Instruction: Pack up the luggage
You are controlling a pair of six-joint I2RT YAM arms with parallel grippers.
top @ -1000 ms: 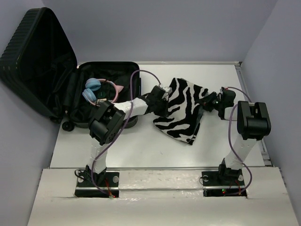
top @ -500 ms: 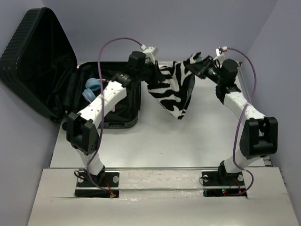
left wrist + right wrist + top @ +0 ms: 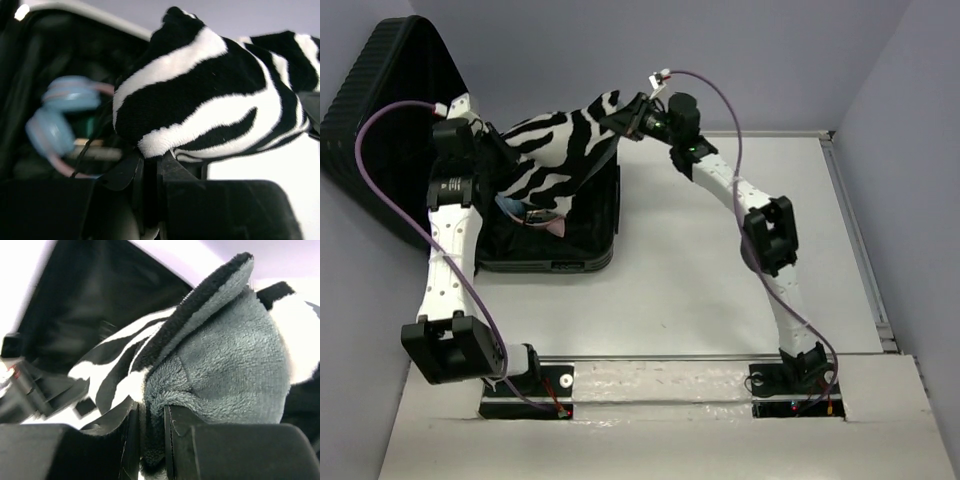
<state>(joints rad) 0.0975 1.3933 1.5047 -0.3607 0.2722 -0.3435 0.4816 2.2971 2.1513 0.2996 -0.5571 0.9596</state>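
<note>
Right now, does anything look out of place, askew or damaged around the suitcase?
Nothing looks damaged or spilled. The zebra-striped fleece cloth hangs gripped by the left fingers and right fingers above the open black ribbed hard-shell suitcase, not yet inside; blue-and-pink headphones lie in it.

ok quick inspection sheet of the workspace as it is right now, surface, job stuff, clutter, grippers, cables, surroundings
surface: white table, with the luggage at its far left
job's things: luggage open, lid leaning up at the back left; zebra-striped fabric held in the air over the open shell; blue and pink headphones inside, beneath the fabric
clutter: nothing seen
grippers: left gripper shut on one edge of the fabric; right gripper shut on the opposite edge
cables: left cable and right cable, both purple, loop in the air beside their arms; no snag seen
surroundings: plain lilac-grey walls on three sides
</note>
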